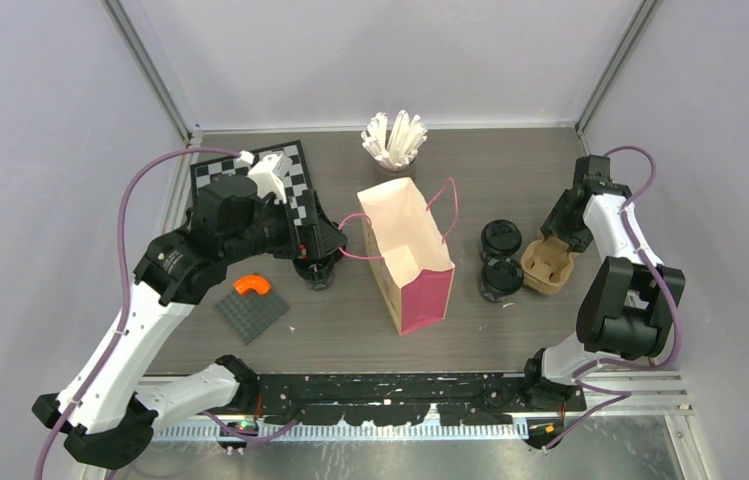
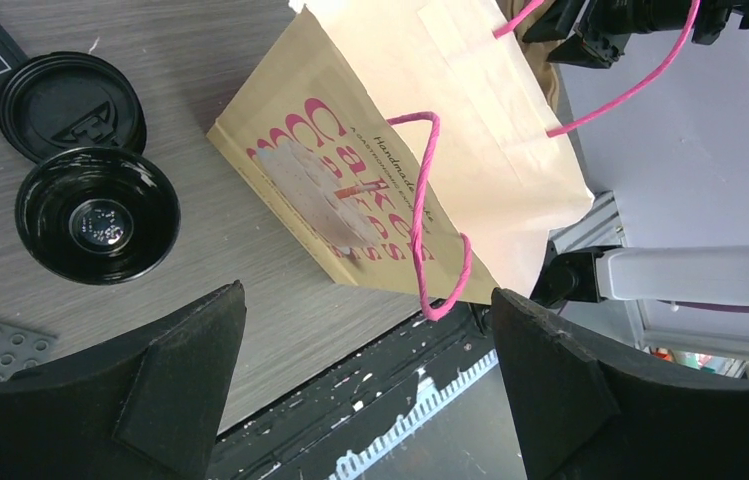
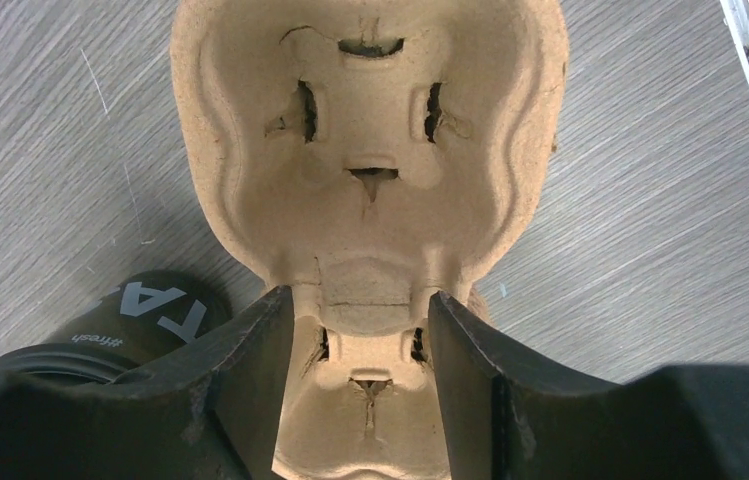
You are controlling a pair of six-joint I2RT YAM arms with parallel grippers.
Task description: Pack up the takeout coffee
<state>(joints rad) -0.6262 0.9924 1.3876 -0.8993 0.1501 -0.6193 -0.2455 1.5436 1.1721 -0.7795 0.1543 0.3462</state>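
The right gripper (image 3: 360, 305) straddles the middle ridge of the brown pulp cup carrier (image 3: 370, 150), whose long axis runs straight ahead, jaws narrowed and perhaps pinching it, while two lidded black coffee cups (image 1: 501, 240) stand just left of it, between carrier and pink paper bag (image 1: 420, 300).

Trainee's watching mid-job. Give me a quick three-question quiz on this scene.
1. True or false: the pink paper bag lies flat on its side.
2. How many lidded coffee cups stand between the bag and the cup carrier, seen from above?
3. The right fingers straddle: A the cup carrier, B the bag, C a coffee cup.
Key: 1 false, it stands upright; 2 two; 3 A.
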